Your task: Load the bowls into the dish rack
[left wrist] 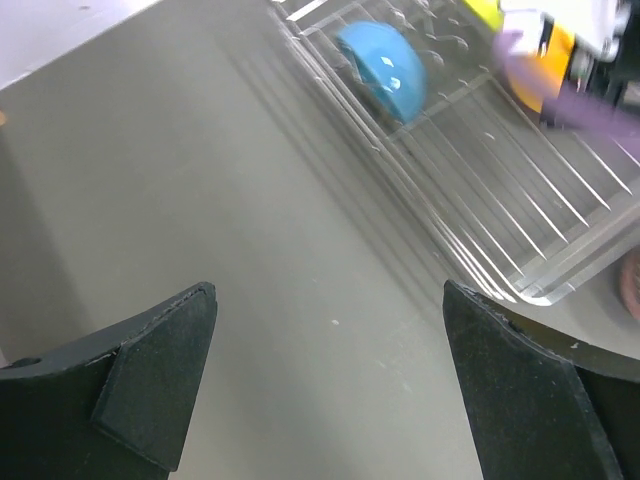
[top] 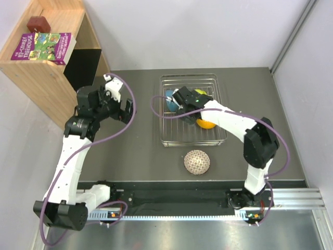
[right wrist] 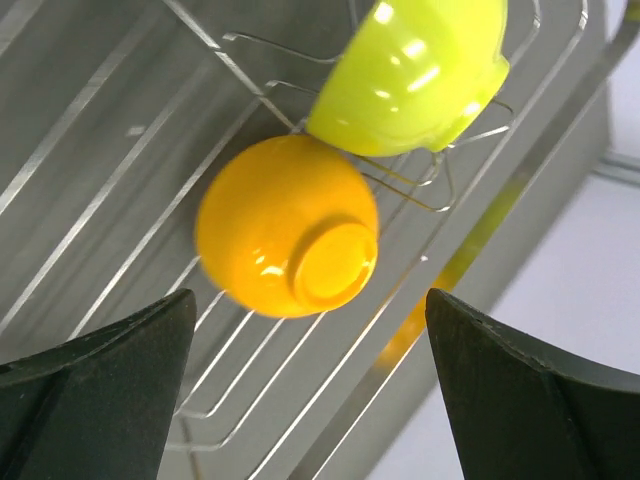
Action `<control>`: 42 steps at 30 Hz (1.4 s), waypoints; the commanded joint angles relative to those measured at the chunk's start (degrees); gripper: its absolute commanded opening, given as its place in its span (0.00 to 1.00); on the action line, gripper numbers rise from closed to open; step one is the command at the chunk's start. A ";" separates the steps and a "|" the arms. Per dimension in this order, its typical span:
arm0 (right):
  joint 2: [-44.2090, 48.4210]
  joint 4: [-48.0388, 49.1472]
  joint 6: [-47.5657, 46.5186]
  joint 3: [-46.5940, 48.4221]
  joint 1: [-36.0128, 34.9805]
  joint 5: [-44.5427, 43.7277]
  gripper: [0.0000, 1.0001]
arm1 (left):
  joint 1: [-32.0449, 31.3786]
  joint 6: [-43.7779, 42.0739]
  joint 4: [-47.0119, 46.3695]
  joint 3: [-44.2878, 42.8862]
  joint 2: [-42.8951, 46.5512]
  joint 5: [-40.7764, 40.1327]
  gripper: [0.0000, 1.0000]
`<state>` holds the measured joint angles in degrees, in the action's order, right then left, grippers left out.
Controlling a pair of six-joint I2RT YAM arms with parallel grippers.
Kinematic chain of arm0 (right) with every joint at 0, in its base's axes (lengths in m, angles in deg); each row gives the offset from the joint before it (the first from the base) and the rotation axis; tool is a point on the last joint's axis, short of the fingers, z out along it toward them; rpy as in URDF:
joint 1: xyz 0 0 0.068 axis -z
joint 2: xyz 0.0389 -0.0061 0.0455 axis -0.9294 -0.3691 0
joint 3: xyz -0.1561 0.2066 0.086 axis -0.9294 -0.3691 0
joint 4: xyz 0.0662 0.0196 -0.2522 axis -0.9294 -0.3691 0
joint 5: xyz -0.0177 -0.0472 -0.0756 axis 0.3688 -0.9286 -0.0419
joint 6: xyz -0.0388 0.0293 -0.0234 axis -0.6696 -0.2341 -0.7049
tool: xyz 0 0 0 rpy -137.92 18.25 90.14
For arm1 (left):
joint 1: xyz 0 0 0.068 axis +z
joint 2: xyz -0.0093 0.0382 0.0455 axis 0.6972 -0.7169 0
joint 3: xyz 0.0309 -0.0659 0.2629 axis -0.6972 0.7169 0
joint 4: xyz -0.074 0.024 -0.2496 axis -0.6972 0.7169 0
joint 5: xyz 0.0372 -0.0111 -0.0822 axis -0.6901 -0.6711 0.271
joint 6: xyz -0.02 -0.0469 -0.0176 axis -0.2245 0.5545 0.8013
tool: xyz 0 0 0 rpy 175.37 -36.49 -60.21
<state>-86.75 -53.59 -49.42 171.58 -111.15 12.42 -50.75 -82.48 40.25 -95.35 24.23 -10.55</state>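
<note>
My right tool (right wrist: pixel 310 300), spread and empty over the silver wire dish rack (top: pixel 177 136); the round brown-latticed white bowl (top: pixel 197 162) lies toward its base, nearest this arm.

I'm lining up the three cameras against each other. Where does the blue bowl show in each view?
Top external: the blue bowl sits in the far-left part of the dish rack, about midway across the picture.
Left wrist: top centre, inside the rack.
Right wrist: not in it.
Shared landmark: the dish rack's wires appear in all three views.
</note>
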 commanded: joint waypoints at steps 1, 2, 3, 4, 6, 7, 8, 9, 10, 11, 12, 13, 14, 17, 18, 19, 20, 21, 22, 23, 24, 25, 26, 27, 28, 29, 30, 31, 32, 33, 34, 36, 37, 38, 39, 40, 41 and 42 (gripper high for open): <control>10.63 -4.61 2.08 2.48 0.71 12.40 0.96 | -0.04 -3.33 5.43 -0.50 3.37 7.22 0.99; 11.96 -4.27 1.82 1.87 0.97 12.75 0.96 | -0.22 -3.68 7.01 -0.42 3.82 8.01 0.99; 14.41 -3.83 1.38 0.38 1.67 12.67 0.96 | -0.74 -4.03 7.55 -0.24 4.26 9.24 0.99; 15.65 -2.95 1.12 -0.33 2.28 12.84 0.96 | -1.10 -4.12 8.07 0.46 5.04 9.51 0.99; 17.94 -2.33 0.59 -1.73 5.34 14.07 0.96 | -2.58 -4.21 8.69 1.60 5.75 9.60 0.99; 19.95 -1.98 0.76 -1.92 6.76 14.60 0.96 | -3.29 -4.12 9.04 2.74 5.58 9.43 0.99; 21.02 -1.46 0.85 -2.00 8.42 16.17 0.96 | -4.25 -4.04 9.31 3.10 5.49 9.17 0.99; 21.99 -1.19 1.29 -1.83 11.66 16.97 0.96 | -6.87 -3.95 9.66 3.53 5.14 8.55 0.99; 23.74 -1.10 1.55 -1.66 13.26 17.59 0.96 | -8.55 -3.34 9.66 4.41 4.79 6.46 0.99; 24.71 -0.66 1.81 -1.48 14.67 18.37 0.96 | -10.49 -2.90 9.57 4.77 4.53 5.40 0.99; 25.68 -0.40 1.99 -1.56 16.94 18.56 0.96 | -14.68 -1.68 9.31 4.94 4.26 3.99 0.99; 27.51 -0.13 2.08 -1.83 17.75 18.56 0.95 | -16.64 -1.05 8.96 5.55 3.83 3.11 0.99; 28.49 0.22 2.17 -2.70 18.89 18.56 0.96 | -18.31 -0.44 8.61 5.65 3.39 2.06 0.99; 32.09 1.45 2.61 -5.24 21.26 19.43 0.95 | -23.33 0.97 8.34 5.30 0.49 1.60 0.99; 33.67 1.88 2.87 -5.95 22.06 19.61 0.95 | -24.99 0.89 8.52 5.04 -1.43 1.52 0.99; 34.47 2.24 2.96 -6.66 22.85 19.87 0.95 | -26.05 0.80 8.95 4.42 -2.41 1.26 0.99; 35.26 2.59 2.96 -8.23 24.51 20.66 0.95 | -27.28 0.71 9.22 4.16 -3.38 0.64 0.99; 36.75 3.29 2.96 -8.94 25.22 20.93 0.95 | -29.99 0.19 9.57 3.63 -5.30 0.20 0.99; 37.37 3.56 2.87 -9.73 25.92 21.19 0.95 | -31.50 -0.08 9.92 3.28 -6.36 -0.50 0.99; 38.07 3.65 2.96 -10.96 26.89 21.89 0.95 | -32.99 -0.34 10.01 2.84 -7.51 -1.20 0.99; 39.04 3.82 2.96 -11.40 27.25 22.25 0.95 | -35.44 -0.78 10.10 2.05 -9.95 -2.51 0.99; 39.48 3.91 2.96 -11.84 27.77 22.68 0.96 | -36.68 -1.04 10.27 1.52 -11.20 -3.05 0.99; 39.83 3.91 3.22 -12.63 28.56 23.39 0.95 | -38.96 -1.13 10.28 1.08 -12.51 -3.40 0.99; 40.36 4.00 3.40 -12.90 28.92 23.83 0.95 | -40.03 -1.31 10.36 0.03 -15.22 -3.93 0.99; 40.54 4.09 3.40 -13.16 29.44 24.09 0.95 | -41.25 -1.49 10.36 -0.50 -16.38 -4.11 0.99; 40.71 4.17 3.66 -13.43 30.32 24.62 0.95 | -43.18 -1.49 10.45 -1.11 -17.70 -4.11 0.99; 41.06 4.09 3.75 -13.60 30.67 24.71 0.95 | -43.90 -1.40 10.54 -2.51 -19.89 -3.93 0.99; 41.24 4.09 3.66 -13.61 31.03 24.80 0.95 | -44.51 -1.31 10.45 -3.13 -21.04 -3.93 0.99; 41.16 3.91 3.84 -13.35 31.46 25.06 0.95 | -45.30 -1.22 10.45 -3.92 -21.92 -3.67 0.99; 41.33 3.74 3.93 -13.26 31.73 25.32 0.95 | -45.57 -0.88 9.93 -4.80 -23.41 -3.49 0.98; 41.42 3.65 4.01 -12.73 31.91 25.67 0.94 | -45.83 -0.87 9.40 -5.07 -24.03 -3.58 0.98; 41.51 3.21 4.45 -12.20 32.43 26.29 0.94 | -46.71 -0.43 7.74 -5.07 -25.44 -3.93 0.97; 41.51 3.03 4.54 -12.11 32.70 26.55 0.94 | -46.89 -0.17 7.12 -4.81 -25.97 -4.11 0.97; 41.42 3.03 4.72 -11.85 32.96 27.08 0.93 | -47.41 0.09 6.76 -4.81 -26.58 -4.11 0.96; 41.33 2.94 4.80 -11.85 33.14 27.43 0.93 | -47.59 0.27 6.50 -4.64 -27.81 -4.11 0.94; 41.33 2.94 4.98 -11.85 33.31 27.61 0.93 | -47.86 0.36 5.97 -4.55 -28.34 -4.02 0.93; 41.33 2.94 5.16 -11.94 33.58 28.13 0.93 | -48.21 0.36 5.71 -4.46 -28.96 -3.93 0.93; 41.24 3.12 5.16 -12.11 33.67 28.40 0.93 | -48.30 0.53 5.44 -4.20 -29.92 -4.02 0.92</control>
<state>-47.34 -51.82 -45.71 157.70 -78.62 38.39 -98.05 -82.69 48.97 -98.30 -3.24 -14.14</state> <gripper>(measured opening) 0.932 0.932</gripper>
